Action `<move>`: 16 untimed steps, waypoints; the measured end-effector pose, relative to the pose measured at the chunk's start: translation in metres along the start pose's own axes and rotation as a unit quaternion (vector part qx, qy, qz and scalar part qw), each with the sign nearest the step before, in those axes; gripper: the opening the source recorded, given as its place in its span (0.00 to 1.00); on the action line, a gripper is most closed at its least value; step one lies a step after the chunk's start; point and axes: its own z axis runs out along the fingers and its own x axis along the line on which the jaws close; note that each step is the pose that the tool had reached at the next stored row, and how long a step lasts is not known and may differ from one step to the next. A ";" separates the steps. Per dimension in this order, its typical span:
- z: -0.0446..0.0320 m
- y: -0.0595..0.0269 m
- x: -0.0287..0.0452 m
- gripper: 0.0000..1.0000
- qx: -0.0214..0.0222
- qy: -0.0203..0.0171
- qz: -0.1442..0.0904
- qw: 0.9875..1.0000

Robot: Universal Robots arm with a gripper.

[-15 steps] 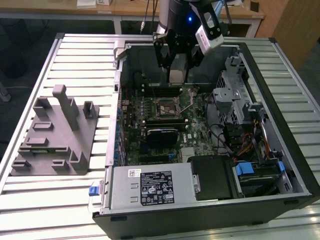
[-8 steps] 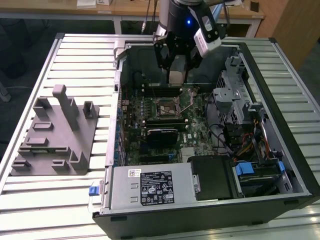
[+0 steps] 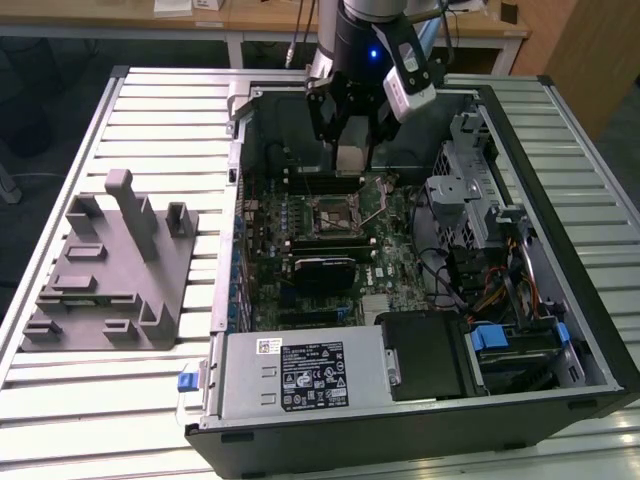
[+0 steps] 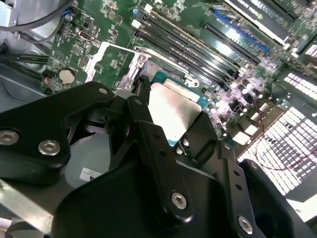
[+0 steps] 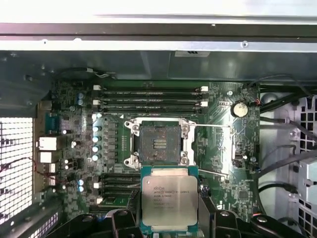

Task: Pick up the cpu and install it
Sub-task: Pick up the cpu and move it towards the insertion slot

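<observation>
My gripper [image 3: 352, 140] hangs inside the open computer case [image 3: 560, 330], shut on the cpu [image 3: 352, 157]. In the first wrist view the cpu [image 5: 169, 201] is a flat silvery square on a green base, gripped at two opposite edges by the black fingers [image 5: 212, 218]. The open motherboard socket [image 5: 159, 144], with a metal frame and a dark empty centre, lies just beyond the chip's edge. In the second wrist view the cpu [image 4: 173, 111] is held level a little above the board. In the exterior view the socket [image 3: 335, 213] sits nearer than the gripper.
Memory slots [image 5: 148, 99] run beside the socket. A drive cage and cables [image 3: 480, 220] fill the case on the exterior view's right, and a power supply [image 3: 300, 372] sits at the front. A grey fixture [image 3: 110, 270] stands on the slatted table [image 3: 60, 160] to the left.
</observation>
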 end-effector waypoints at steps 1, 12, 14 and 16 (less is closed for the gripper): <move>0.0018 0.0003 0.0000 0.54 0.000 0.000 0.001 1.000; 0.0218 0.0058 -0.0003 0.54 0.000 0.000 0.004 1.000; 0.0254 0.0072 -0.0004 0.54 0.000 0.000 0.004 1.000; 0.0285 0.0081 -0.0005 0.54 0.000 0.000 0.004 1.000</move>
